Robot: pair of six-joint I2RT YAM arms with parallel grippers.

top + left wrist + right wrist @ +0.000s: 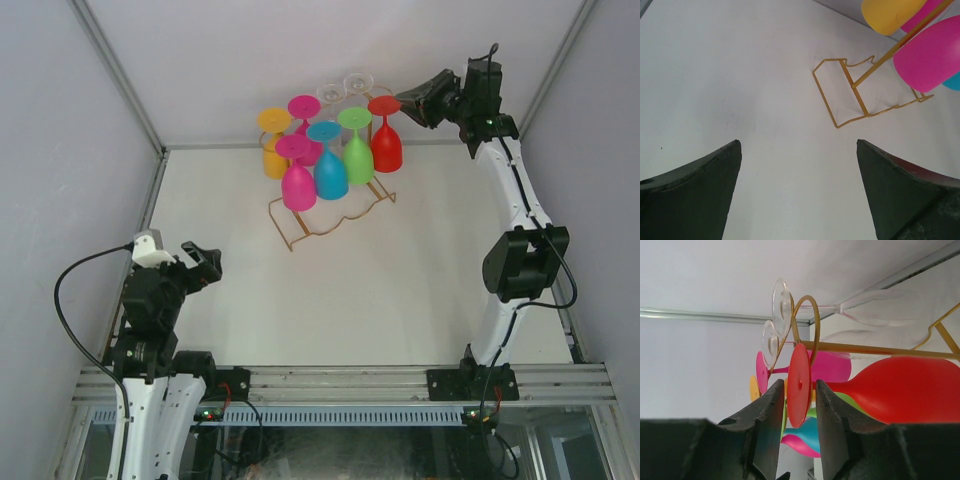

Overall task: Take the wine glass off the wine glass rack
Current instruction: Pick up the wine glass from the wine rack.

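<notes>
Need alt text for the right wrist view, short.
The right gripper straddles the round foot of the red wine glass hanging on the gold wire rack, jaws not quite touching it. Clear glasses and a pink glass hang beyond.

A robotics lab cell: white panel walls (50, 130), aluminium frame rail (340, 381), white table (330, 300).

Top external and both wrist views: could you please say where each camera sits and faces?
Top external: above, behind the bases, looking down at the wine glass rack; arms show.
Left wrist: on the left end effector, facing the rack's base; open fingers show.
Right wrist: on the right end effector, fingers flanking the red wine glass's foot.
All share the rack.
</notes>
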